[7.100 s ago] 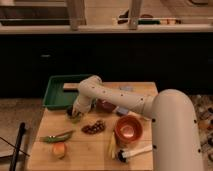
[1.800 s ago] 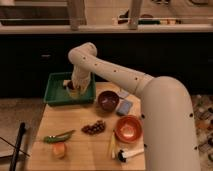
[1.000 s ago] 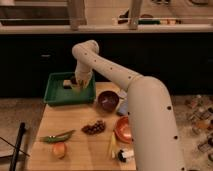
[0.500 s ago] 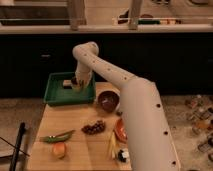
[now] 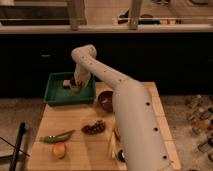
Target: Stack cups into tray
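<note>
Since the earlier frames, the arm has swung from the desk point(image 5: 90, 145) over to the tray point(image 5: 57, 95), where the gripper point(image 5: 75, 85) now sits low inside, shut beside a cup point(image 5: 75, 88), so opening appears to be the next step.

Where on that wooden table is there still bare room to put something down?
Bare wood lies between the green tray and the grapes, and between the tray and the chili. The right side is hidden by the arm. The gripper, shut, is inside the tray beside a cup.
</note>
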